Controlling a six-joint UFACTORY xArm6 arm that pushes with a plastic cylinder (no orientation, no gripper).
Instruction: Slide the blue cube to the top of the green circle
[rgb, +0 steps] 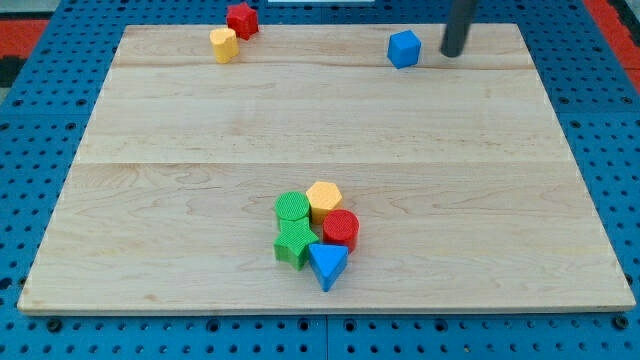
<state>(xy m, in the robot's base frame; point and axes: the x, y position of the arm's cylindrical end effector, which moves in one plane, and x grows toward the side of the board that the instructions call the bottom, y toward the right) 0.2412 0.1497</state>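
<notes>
The blue cube (404, 48) sits near the view's top, right of centre, on the wooden board (200, 150). My tip (452, 52) is just to the right of the cube, a small gap apart. The green circle (292, 207) lies low in the middle of the board, at the upper left of a tight cluster of blocks. It is far below and to the left of the blue cube.
In the cluster: a yellow hexagon (324, 198), a red cylinder (341, 229), a green star-like block (294, 243) and a blue triangle (327, 264). A yellow block (223, 45) and a red star-like block (242, 19) sit at the top left edge.
</notes>
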